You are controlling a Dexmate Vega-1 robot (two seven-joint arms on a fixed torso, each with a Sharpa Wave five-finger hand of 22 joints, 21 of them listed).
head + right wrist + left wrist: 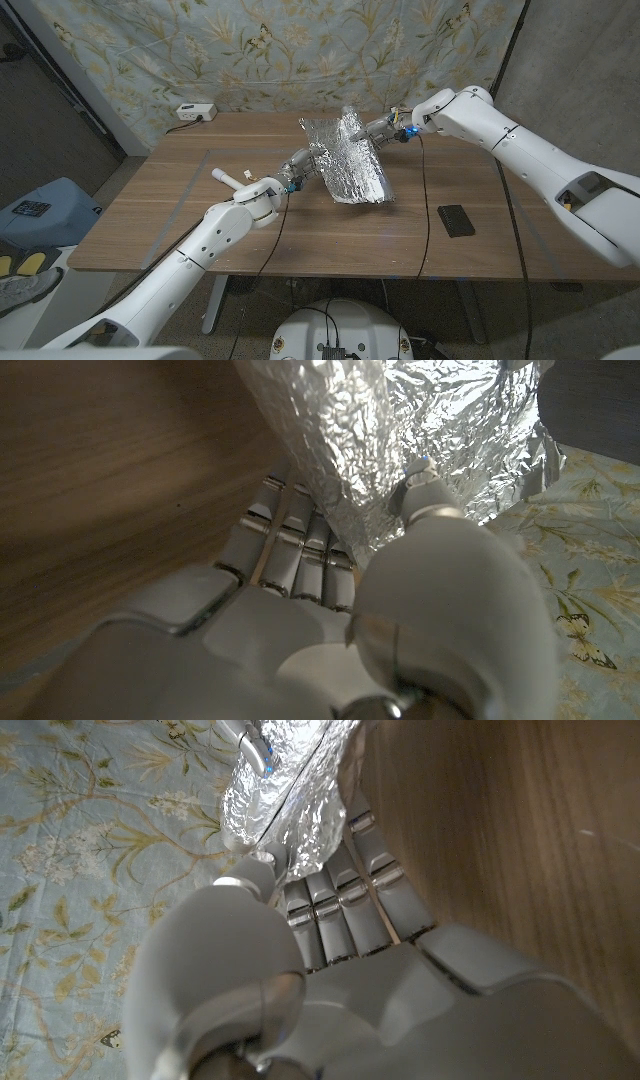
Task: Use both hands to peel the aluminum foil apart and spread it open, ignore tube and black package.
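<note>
A crinkled sheet of aluminum foil [347, 160] hangs above the middle of the table, held up between both hands. My left hand [297, 167] pinches its near left edge; in the left wrist view the thumb and fingers [335, 905] close on the foil [290, 810]. At the foil's far right corner my right hand [378, 129] grips it. The right wrist view shows the thumb [425, 495] pressed on the foil [400, 420] over the fingers [290, 540]. The foil's lower edge hangs above the table near the middle.
A white tube [230, 179] lies on the wooden table [150, 215] left of my left hand. The black package [456, 220] lies at the front right. A white power strip [194, 112] sits at the far left edge, before a floral curtain.
</note>
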